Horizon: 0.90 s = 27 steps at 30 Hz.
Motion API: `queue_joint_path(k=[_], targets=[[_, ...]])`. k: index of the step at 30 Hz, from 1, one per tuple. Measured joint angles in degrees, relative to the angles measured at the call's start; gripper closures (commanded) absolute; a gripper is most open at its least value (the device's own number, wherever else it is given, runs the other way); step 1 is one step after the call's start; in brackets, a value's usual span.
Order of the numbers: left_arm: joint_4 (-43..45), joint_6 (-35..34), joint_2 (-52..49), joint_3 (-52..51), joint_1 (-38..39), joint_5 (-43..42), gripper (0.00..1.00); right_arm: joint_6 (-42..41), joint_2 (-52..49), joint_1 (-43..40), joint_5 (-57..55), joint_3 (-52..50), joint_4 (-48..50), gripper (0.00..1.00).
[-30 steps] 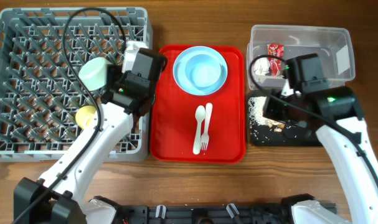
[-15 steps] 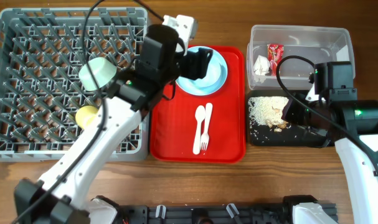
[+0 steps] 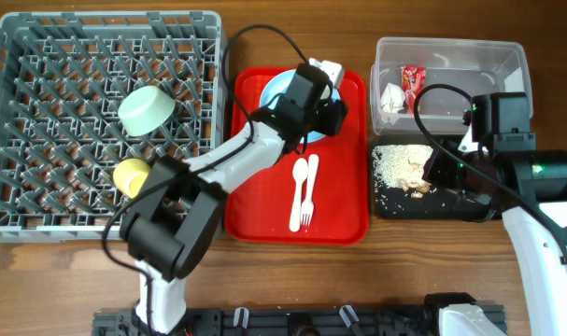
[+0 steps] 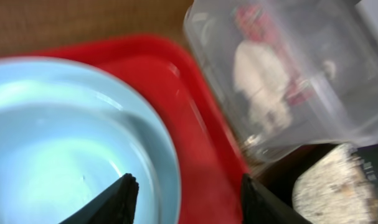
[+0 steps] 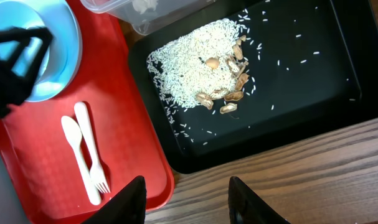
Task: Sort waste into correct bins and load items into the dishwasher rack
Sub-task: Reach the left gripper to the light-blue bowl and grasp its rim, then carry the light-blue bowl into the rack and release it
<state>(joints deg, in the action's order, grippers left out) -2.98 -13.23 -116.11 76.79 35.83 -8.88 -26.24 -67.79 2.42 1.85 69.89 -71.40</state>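
My L tool [image 4: 187, 199] is spread apart, empty, over the rim of 1 blue plate [image 4: 64, 143] on the red tray [image 3: 264, 210], w/ 1 fork [image 3: 311, 191] and 1 spoon [image 3: 298, 196] beside it. R tool [image 5: 185, 199] is apart, empty, above the black tray [image 5: 313, 124] of food scraps [image 5: 201, 71]. Rack [image 3: 40, 56]: 1 green bowl [image 3: 148, 109], 1 yellow cup [image 3: 131, 175]. Clear tub [image 3: 507, 56]: 1 wrapper [image 3: 412, 77], 1 paper scrap [image 3: 392, 96].

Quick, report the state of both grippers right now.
Left gripper: open, holding nothing, jaws over the rim of the blue plate.
Right gripper: open, holding nothing, above the black tray.
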Motion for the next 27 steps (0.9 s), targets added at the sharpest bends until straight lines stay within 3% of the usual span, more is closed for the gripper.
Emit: queue_joint_path(k=[5,7,10,20,27], targets=[[-3.2,0.0,-2.4,0.0,0.0,0.9,0.67,0.0,0.0,0.0,0.0,0.0,0.0,0.57],[-5.4,-0.1,-2.5,0.0,0.0,3.0,0.85,0.0,0.0,0.0,0.0,0.0,0.0,0.57],[-6.4,0.0,-2.6,0.0,0.0,5.6,0.96,0.0,0.0,0.0,0.0,0.0,0.0,0.57],[-4.6,0.4,1.3,0.0,0.0,8.7,0.96,0.0,0.0,0.0,0.0,0.0,-0.4,0.57],[-11.4,0.0,16.5,0.0,-3.6,7.6,0.96,0.2,0.0,0.0,0.0,0.0,-0.4,0.57]])
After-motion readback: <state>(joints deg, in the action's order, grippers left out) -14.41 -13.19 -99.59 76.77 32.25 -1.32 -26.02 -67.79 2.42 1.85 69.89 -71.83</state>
